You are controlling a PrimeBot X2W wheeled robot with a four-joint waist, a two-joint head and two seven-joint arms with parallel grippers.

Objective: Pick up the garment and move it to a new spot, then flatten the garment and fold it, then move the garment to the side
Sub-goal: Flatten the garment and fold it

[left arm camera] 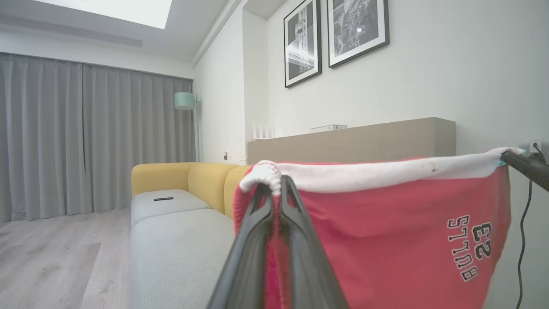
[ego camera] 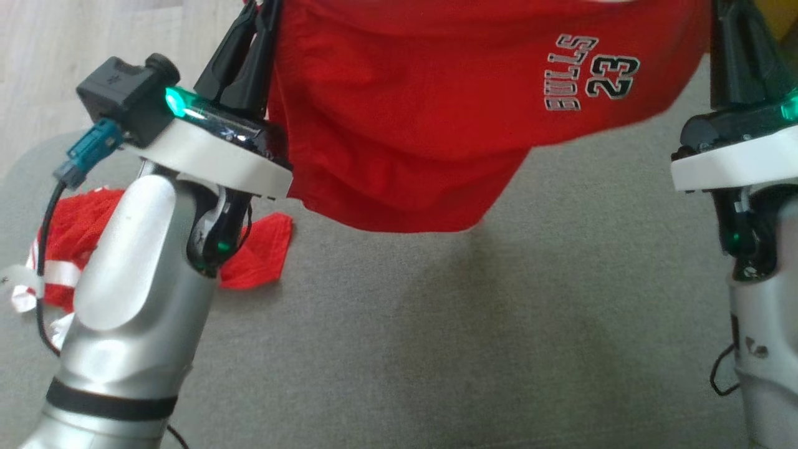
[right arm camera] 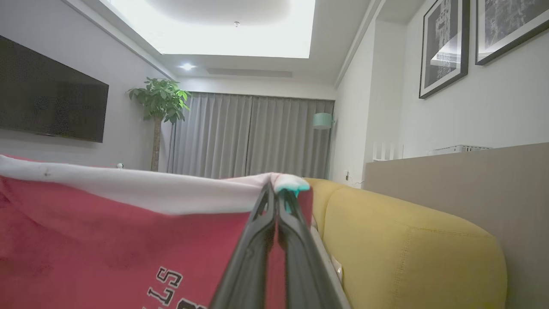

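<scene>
The garment [ego camera: 399, 112] runs past the head view's top edge.

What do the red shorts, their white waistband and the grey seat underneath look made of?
Red Bulls shorts: thin matte knit, probably polyester; hangs in soft folds. White waistband: likely ribbed elastic, puckered at the gripped corner. Grey sofa seat: matte woven upholstery, fine even grain.

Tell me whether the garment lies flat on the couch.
No, the left gripper and right gripper hold the garment up above the couch.
</scene>
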